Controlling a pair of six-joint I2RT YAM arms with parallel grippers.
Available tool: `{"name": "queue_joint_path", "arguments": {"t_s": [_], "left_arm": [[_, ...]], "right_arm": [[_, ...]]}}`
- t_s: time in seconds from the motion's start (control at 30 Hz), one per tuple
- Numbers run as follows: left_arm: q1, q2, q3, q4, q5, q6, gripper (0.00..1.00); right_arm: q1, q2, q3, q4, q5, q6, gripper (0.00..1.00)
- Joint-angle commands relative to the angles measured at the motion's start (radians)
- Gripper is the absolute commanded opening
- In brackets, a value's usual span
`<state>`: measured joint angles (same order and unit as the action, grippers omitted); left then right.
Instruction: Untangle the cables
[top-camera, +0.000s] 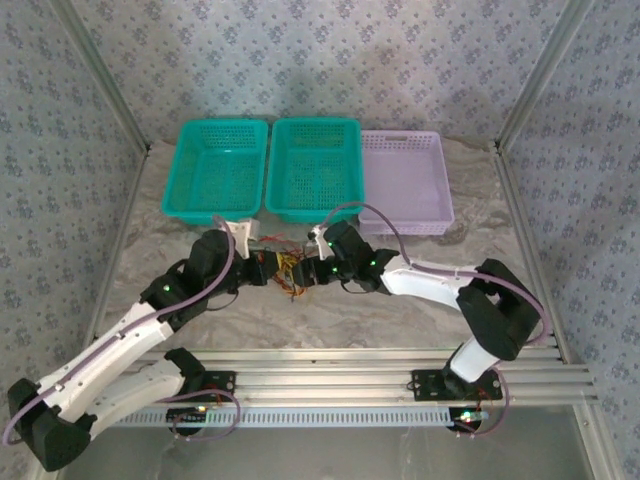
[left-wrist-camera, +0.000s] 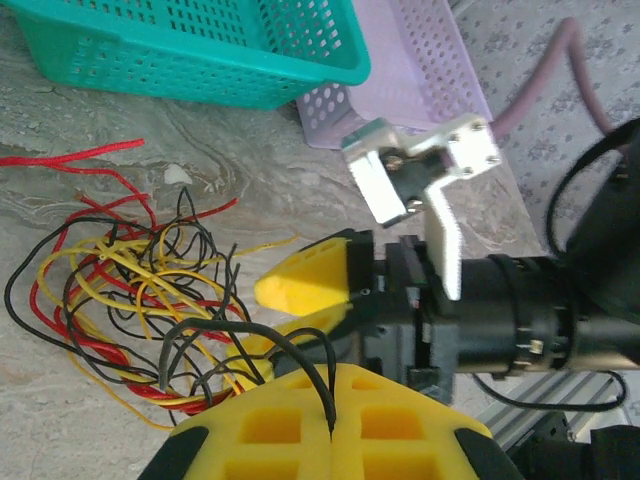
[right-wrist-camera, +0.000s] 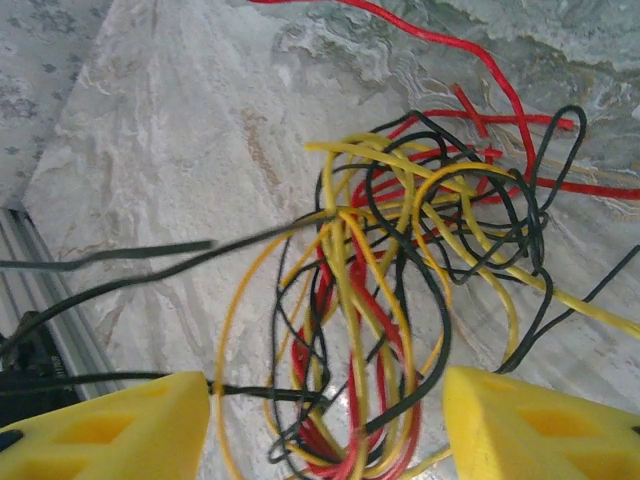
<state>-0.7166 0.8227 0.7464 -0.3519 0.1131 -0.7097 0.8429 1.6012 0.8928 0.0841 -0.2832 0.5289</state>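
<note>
**Tangle at mid-table: one gripper clamped, the other spread**

We take 12 o'clock as the far side of the top view. The marble table (top-camera: 480, 200) is bounded at 6 o'clock by a metal rail (top-camera: 330, 380) and along its far edge by three baskets standing side by side. A green basket (top-camera: 222, 123) sits at 11 o'clock, a second green basket (top-camera: 315, 121) at 12 and a lilac basket (top-camera: 400, 133) at 1. Bare marble lies open at 9 and at 3 o'clock, and a strip runs between the arms and the rail.

The left arm (top-camera: 120, 345) reaches in from 7 o'clock and the right arm (top-camera: 430, 283) from 4. They meet nose to nose just short of the baskets.

The cables (top-camera: 290, 270) lie between them in a loose heap of yellow, black and red loops on the marble, near the middle basket's front edge.

On its wrist view we see the left gripper (left-wrist-camera: 332, 430) pressed fully together, with a black wire (left-wrist-camera: 280, 340) pinched in the seam and arching back into the heap.

The right gripper (right-wrist-camera: 325, 430) stands wide, its yellow fingers (right-wrist-camera: 110, 425) set either side of the bundle's near end.

A red wire (left-wrist-camera: 70, 158) trails out of the heap toward the green baskets.
</note>
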Motion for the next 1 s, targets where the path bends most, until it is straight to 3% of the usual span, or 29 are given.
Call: {"name": "queue_joint_path", "arguments": {"t_s": [0.0, 0.23, 0.43, 0.5, 0.6, 0.73, 0.97], "left_arm": [[-0.007, -0.057, -0.009, 0.067, 0.020, -0.007, 0.00], [-0.007, -0.100, -0.070, 0.090, 0.035, -0.025, 0.00], [-0.008, -0.102, -0.094, 0.113, 0.040, -0.034, 0.00], [-0.008, -0.104, -0.096, 0.112, 0.039, -0.032, 0.00], [-0.007, -0.105, -0.091, 0.103, 0.033, -0.028, 0.00], [-0.007, -0.130, -0.059, 0.035, 0.001, -0.003, 0.00], [0.000, -0.220, 0.009, -0.197, -0.147, 0.056, 0.00]], "right_arm": [[-0.005, 0.028, 0.001, 0.051, 0.023, 0.025, 0.58], [0.004, 0.081, 0.028, 0.080, 0.006, 0.019, 0.56], [0.017, 0.124, 0.037, 0.140, -0.032, 0.046, 0.45], [0.022, 0.127, 0.034, 0.150, -0.032, 0.046, 0.39], [0.027, 0.118, 0.022, 0.140, -0.011, 0.037, 0.18], [-0.001, 0.018, -0.063, 0.120, 0.079, 0.031, 0.00], [-0.191, -0.301, -0.240, -0.016, 0.122, 0.021, 0.00]]}}
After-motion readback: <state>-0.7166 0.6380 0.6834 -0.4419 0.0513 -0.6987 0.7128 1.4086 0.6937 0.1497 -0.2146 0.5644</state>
